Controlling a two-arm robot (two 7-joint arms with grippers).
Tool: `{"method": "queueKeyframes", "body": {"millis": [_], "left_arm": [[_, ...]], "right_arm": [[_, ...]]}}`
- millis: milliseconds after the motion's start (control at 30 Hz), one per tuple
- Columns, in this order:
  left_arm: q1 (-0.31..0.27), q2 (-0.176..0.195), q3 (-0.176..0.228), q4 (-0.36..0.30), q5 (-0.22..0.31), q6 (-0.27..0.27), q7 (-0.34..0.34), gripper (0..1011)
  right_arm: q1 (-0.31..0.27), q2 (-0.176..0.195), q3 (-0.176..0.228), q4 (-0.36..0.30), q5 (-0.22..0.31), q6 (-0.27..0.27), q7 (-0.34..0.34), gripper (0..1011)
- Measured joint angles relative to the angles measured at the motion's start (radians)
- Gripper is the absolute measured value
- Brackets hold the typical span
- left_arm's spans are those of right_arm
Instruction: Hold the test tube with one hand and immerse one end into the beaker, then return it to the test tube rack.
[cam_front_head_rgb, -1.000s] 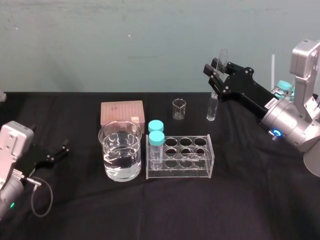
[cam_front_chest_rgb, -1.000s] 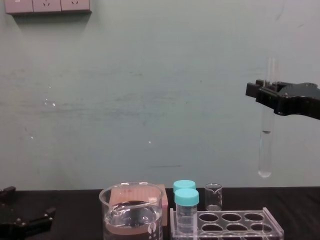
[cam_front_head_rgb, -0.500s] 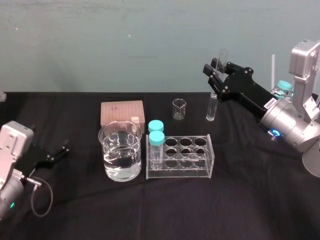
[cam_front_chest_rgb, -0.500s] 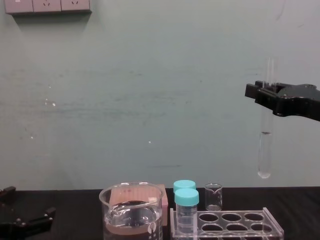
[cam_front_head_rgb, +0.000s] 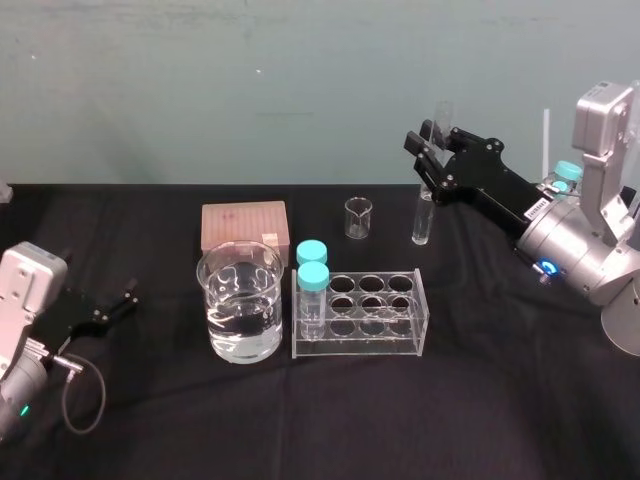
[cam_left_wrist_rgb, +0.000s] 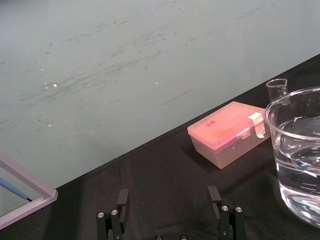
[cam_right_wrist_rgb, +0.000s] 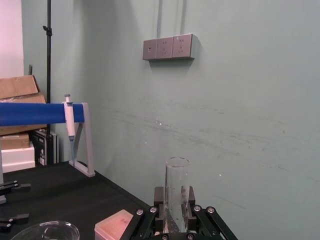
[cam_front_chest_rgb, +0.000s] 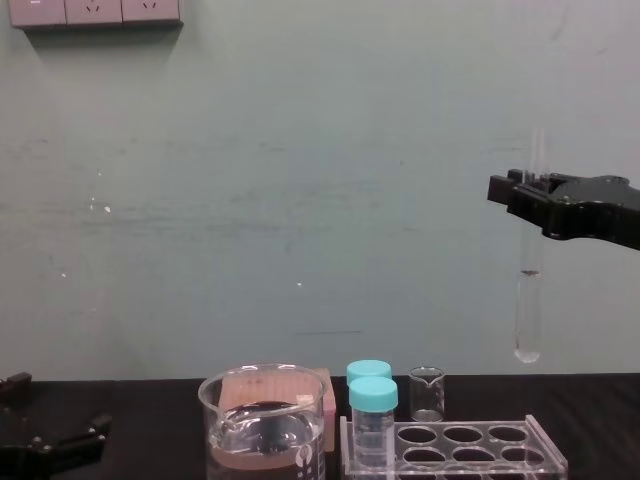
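My right gripper (cam_front_head_rgb: 430, 157) is shut on the test tube (cam_front_head_rgb: 421, 222) and holds it upright in the air, behind and to the right of the test tube rack (cam_front_head_rgb: 361, 343). In the chest view the test tube (cam_front_chest_rgb: 527, 305) hangs from the right gripper (cam_front_chest_rgb: 526, 190), its round bottom well above the test tube rack (cam_front_chest_rgb: 456, 452). The right wrist view shows the test tube (cam_right_wrist_rgb: 177, 192) clamped between the jaws. The beaker (cam_front_head_rgb: 240, 300), part full of clear liquid, stands left of the rack. My left gripper (cam_left_wrist_rgb: 168, 200) rests open at the table's left, apart from the beaker (cam_left_wrist_rgb: 299, 150).
Two turquoise-capped vials (cam_front_head_rgb: 313, 278) stand in the rack's left holes. A pink lidded box (cam_front_head_rgb: 244, 226) lies behind the beaker, and a tiny beaker (cam_front_head_rgb: 358, 217) stands behind the rack. A pipette stand (cam_right_wrist_rgb: 75, 135) is at the far left. Black table in front is bare.
My right gripper has sunk slightly with the test tube in it. The left arm has not moved.
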Motion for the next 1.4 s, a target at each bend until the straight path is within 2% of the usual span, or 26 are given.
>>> {"method": "queueKeyframes", "body": {"millis": [1200, 1400], "left_arm": [[0.000, 0.000, 0.000, 0.000, 0.000, 0.000, 0.000, 1000], [0.000, 0.000, 0.000, 0.000, 0.000, 0.000, 0.000, 1000]], "right_arm": [[0.003, -0.001, -0.008, 0.003, -0.002, 0.012, 0.005, 242], [0.035, -0.015, -0.022, 0.025, -0.009, 0.008, 0.013, 241]]}}
